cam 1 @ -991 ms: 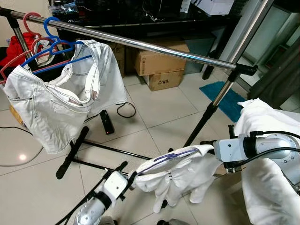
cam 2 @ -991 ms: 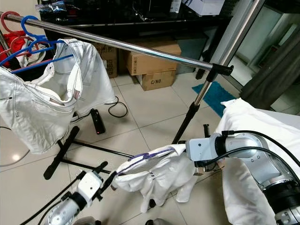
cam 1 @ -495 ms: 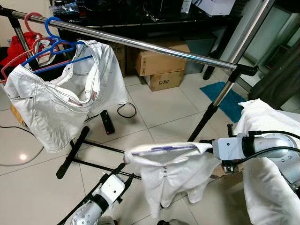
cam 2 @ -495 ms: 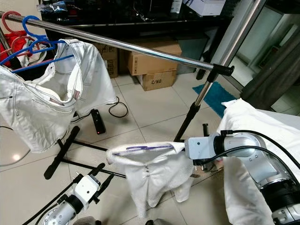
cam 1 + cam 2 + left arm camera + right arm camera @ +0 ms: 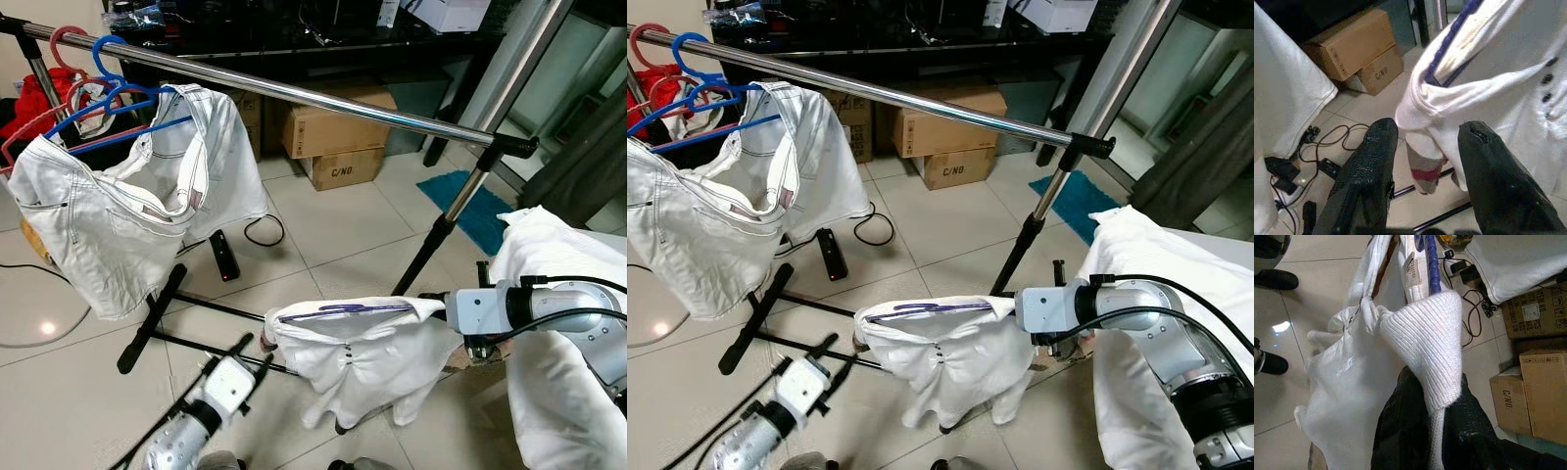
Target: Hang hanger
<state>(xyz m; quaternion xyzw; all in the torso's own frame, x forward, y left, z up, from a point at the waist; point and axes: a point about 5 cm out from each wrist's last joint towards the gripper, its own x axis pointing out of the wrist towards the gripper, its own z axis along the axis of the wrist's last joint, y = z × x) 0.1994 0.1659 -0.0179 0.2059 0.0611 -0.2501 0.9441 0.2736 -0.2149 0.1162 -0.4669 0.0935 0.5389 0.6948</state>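
Right wrist view shows the right gripper (image 5: 1432,431) clenched on the white shirt's (image 5: 358,352) collar; its hanger (image 5: 343,309) lies level, nine-to-three, below the rail (image 5: 294,93). Left gripper (image 5: 1422,147) gapes, released.

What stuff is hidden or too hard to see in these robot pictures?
- The purple hanger: head views, mostly covered by the white shirt; its hook is hidden.
- The right pincer: right wrist view, knit fabric wraps its fingers, though it appears clamped on the shirt.
- The rack: head views, its left end is cut off by the edge.
- Print on the cardboard box: too small to read fully.
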